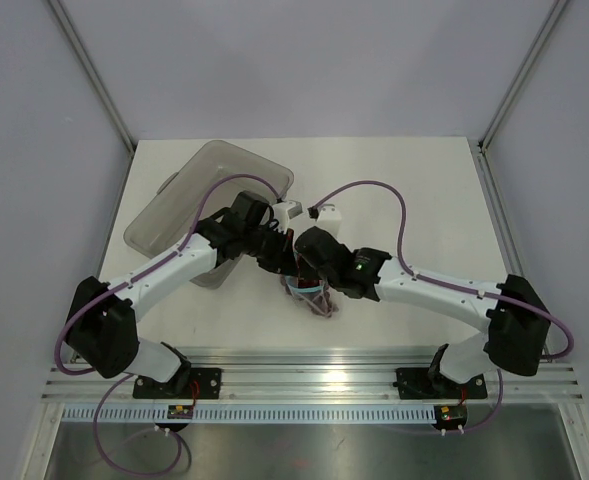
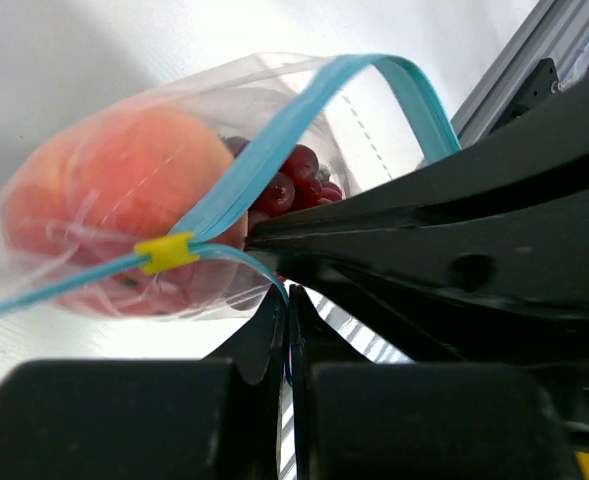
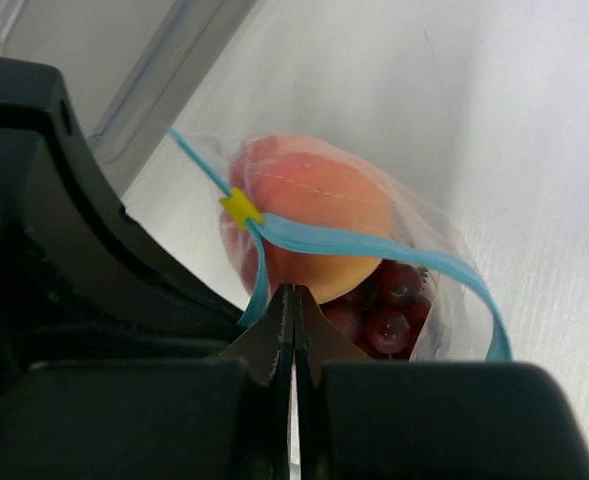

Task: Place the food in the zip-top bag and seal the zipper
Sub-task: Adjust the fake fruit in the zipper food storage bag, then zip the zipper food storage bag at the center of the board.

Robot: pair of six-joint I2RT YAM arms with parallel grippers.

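The clear zip-top bag point(image 1: 316, 298) hangs between my two grippers just above the table. Inside it are the orange-red peach point(image 2: 114, 190) and the dark red grapes point(image 2: 299, 180). The blue-teal zipper point(image 2: 274, 140) has a yellow slider point(image 2: 169, 252) part way along, and past it the two strips spread apart in an open loop. My left gripper point(image 2: 286, 300) is shut on one strip. My right gripper point(image 3: 294, 292) is shut at the other strip point(image 3: 374, 245), its tips against the bag in front of the peach point(image 3: 319, 200) and grapes point(image 3: 389, 310).
The large translucent grey tray point(image 1: 174, 215) lies tilted at the back left, close behind the left arm. The aluminium rail point(image 2: 514, 70) runs along the table's near edge. Both wrists crowd together at the table's middle.
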